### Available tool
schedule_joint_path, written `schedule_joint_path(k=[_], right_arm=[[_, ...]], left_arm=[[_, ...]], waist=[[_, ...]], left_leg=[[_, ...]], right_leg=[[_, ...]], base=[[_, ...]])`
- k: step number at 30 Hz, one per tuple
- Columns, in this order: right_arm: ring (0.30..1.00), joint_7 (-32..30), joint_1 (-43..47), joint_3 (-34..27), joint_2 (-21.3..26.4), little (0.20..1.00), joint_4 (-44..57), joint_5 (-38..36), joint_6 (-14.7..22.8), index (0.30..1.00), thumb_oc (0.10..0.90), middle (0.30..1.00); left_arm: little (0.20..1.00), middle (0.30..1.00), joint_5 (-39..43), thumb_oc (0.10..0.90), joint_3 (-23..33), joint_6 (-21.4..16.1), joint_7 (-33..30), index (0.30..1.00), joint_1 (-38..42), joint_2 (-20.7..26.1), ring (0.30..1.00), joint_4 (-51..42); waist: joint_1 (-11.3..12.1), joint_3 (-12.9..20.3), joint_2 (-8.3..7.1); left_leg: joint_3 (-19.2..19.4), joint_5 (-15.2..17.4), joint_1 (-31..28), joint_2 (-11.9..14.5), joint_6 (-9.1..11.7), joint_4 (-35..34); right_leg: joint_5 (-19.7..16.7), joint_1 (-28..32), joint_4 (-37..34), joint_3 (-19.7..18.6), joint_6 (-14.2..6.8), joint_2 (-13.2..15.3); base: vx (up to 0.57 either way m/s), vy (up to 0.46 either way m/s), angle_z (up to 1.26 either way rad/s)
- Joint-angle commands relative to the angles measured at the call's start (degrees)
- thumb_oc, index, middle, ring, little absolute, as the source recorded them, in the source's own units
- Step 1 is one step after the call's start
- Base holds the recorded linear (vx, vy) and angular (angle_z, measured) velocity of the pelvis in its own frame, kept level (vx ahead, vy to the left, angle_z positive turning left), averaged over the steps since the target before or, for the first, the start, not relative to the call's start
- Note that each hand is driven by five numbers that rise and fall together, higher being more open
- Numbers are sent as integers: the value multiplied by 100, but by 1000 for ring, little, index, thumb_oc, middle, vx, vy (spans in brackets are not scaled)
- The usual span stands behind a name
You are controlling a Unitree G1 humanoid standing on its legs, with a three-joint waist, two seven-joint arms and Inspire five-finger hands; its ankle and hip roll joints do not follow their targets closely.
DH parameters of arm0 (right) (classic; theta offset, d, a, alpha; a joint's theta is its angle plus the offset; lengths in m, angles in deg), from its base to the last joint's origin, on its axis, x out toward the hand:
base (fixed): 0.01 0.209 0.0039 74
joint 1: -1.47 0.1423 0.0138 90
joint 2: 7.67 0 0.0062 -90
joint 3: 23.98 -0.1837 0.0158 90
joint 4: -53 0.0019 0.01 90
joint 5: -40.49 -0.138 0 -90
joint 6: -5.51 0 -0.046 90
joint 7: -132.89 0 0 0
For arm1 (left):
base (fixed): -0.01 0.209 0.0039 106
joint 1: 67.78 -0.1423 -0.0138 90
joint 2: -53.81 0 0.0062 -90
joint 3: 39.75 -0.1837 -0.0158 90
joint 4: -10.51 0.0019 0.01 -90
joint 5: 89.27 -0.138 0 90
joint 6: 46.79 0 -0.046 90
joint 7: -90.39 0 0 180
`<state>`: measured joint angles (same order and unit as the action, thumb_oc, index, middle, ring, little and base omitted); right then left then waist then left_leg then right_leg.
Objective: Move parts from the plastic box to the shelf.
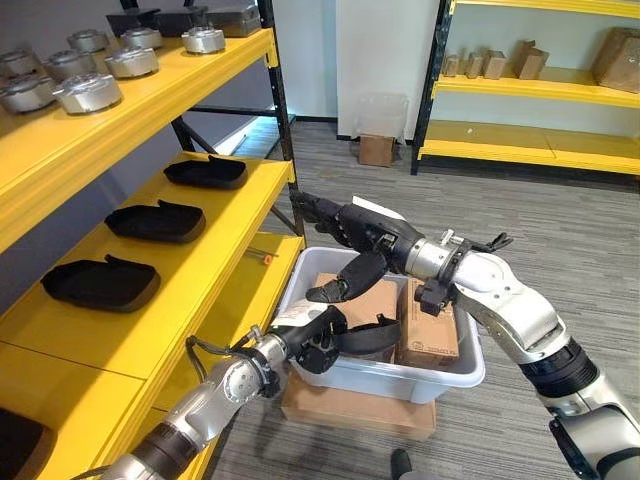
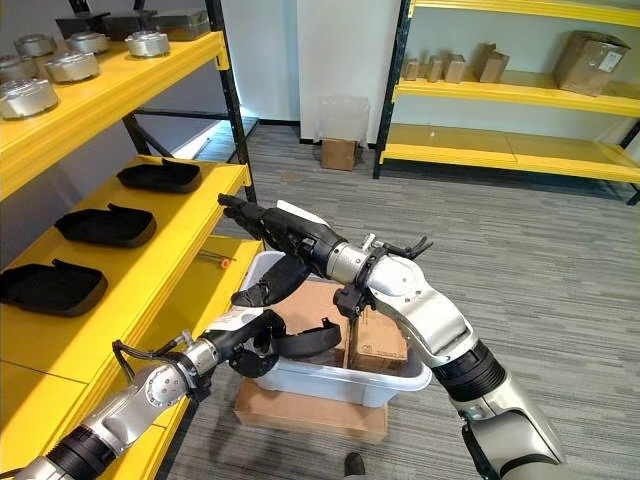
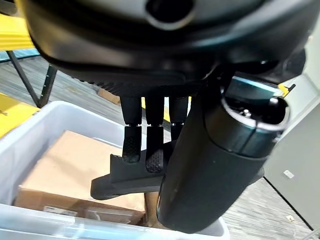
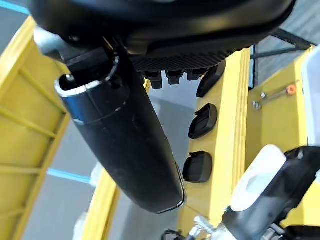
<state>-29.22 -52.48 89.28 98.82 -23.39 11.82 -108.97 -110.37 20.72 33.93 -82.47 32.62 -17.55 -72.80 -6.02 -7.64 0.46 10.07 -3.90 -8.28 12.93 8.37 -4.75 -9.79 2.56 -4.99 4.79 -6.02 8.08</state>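
Left hand, at the near rim of the translucent white plastic box, has fingers and thumb curled round a flat black moulded part that sits over the box's interior. Right hand hangs above the box with fingers straight and spread toward the yellow metal shelf unit, holding nothing. Middle shelf carries at least four matching black moulded parts in a row. Upper shelf holds round silver metal housings. Brown cardboard cartons fill the box, which rests on a flat cardboard package.
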Motion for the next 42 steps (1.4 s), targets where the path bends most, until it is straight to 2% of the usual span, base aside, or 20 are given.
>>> schedule_joint_path(k=[1,6,11,15,20,21,22,24,26,28,29,32,36,40,41,42], right_arm=[[1000,-603,706,-814,-56,1000,586,-482,271,1000,900,1000],[1000,-950,713,-1067,128,1000,628,-834,94,1000,900,1000],[1000,-1208,600,-1324,220,1000,557,-1069,79,1000,900,1000],[1000,-1384,319,-1576,342,1000,553,-990,52,1000,900,1000],[1000,-1722,-453,-2030,386,1000,388,-630,536,1000,900,1000],[1000,-1864,-631,-2128,366,1000,362,-406,721,1000,900,1000],[1000,-2263,-1150,-2492,221,1000,167,-279,1109,1000,900,1000],[1000,-2384,-1487,-2709,127,1000,34,266,1264,1000,900,1000],[1000,-2580,-1922,-2826,47,1000,-160,1,1322,1000,900,1000],[1000,-2837,-2314,-2908,-94,1000,-378,284,1572,1000,900,1000],[1000,-2939,-2432,-2927,-156,1000,-517,173,1692,1000,900,1000],[1000,-3090,-2682,-2957,-360,1000,-791,478,1884,1000,900,1000],[1000,-3238,-2784,-2766,-501,1000,-1096,619,1890,1000,900,1000],[1000,-3394,-2780,-2483,-499,1000,-1422,577,1871,1000,900,1000],[1000,-3463,-2780,-2392,-518,1000,-1596,594,1901,1000,900,1000],[1000,-3482,-2783,-2361,-526,1000,-1628,584,1912,1000,900,1000]], left_arm=[[300,300,74,400,218,-561,-435,300,794,80,300,-127],[300,300,-6,400,284,-571,-461,300,712,131,300,-122],[300,300,-103,400,349,-611,-557,300,708,179,300,-173],[300,300,-233,400,512,-663,-631,300,694,253,300,-303],[300,300,-257,400,885,-785,-714,300,560,384,300,-716],[300,300,-253,400,959,-809,-723,300,514,402,300,-791],[300,300,-262,400,1226,-984,-851,300,404,496,300,-1087],[300,300,-243,400,1425,-1081,-890,300,325,560,300,-1331],[300,300,-232,400,1679,-1182,-960,300,197,609,300,-1702],[300,300,-261,400,1934,-1350,-1050,300,56,654,300,-2054],[300,300,-244,400,2061,-1443,-1088,300,-7,679,300,-2186],[300,300,-199,400,2354,-1649,-1220,300,-85,731,300,-2536],[300,300,-89,400,2522,-1781,-1294,300,-90,711,300,-2839],[300,300,-143,400,2334,-1806,-1462,300,63,595,300,-3101],[300,300,-101,400,2123,-1779,-1446,300,362,528,300,-3097],[300,300,-95,400,2061,-1777,-1456,300,452,511,300,-3092]], waist=[[37,319,-105],[-33,337,-122],[-88,349,-116],[-143,332,-115],[-194,297,-68],[-197,298,-64],[-211,266,-30],[-200,250,-17],[-191,217,7],[-165,196,26],[-151,185,33],[-120,167,58],[-48,146,54],[20,72,-13],[33,54,-65],[34,49,-79]], left_leg=[[281,391,-226,351,-55,-25],[358,399,-235,364,-56,-25],[385,404,-237,374,-48,-25],[410,407,-235,378,-55,-25],[435,390,-228,383,-66,-25],[442,394,-232,384,-68,-25],[429,396,-225,378,-83,-25],[408,405,-217,374,-89,-25],[383,398,-198,360,-115,-25],[349,391,-182,357,-121,-25],[338,386,-174,353,-124,-25],[271,366,-137,352,-113,-6],[201,375,-100,288,-120,41],[-89,611,152,23,-238,425],[-196,749,282,-152,-335,598],[-216,791,309,-201,-363,636]], right_leg=[[585,364,-1,-1,-502,569],[571,334,-1,-50,-511,568],[566,314,-1,-84,-517,566],[562,298,-1,-115,-515,567],[548,278,-1,-144,-517,573],[548,276,-1,-139,-519,576],[540,266,-1,-153,-522,581],[546,263,-1,-146,-526,586],[547,258,-1,-140,-515,595],[553,261,-1,-126,-508,603],[555,263,-1,-116,-503,605],[568,268,-1,-86,-482,602],[593,290,-1,-53,-444,575],[620,274,105,-114,-421,587],[604,223,178,-133,-472,672],[583,208,193,-136,-484,705]], base=[[1,-4,-4],[0,-4,-6],[3,-3,-6],[0,0,0],[-1,0,-1],[-8,-2,-13],[-7,-3,-13],[-2,-3,-6],[0,0,0],[0,0,0],[-9,6,3],[-2,24,2],[-4,99,2],[-58,278,12],[-101,373,32],[-99,420,33]])
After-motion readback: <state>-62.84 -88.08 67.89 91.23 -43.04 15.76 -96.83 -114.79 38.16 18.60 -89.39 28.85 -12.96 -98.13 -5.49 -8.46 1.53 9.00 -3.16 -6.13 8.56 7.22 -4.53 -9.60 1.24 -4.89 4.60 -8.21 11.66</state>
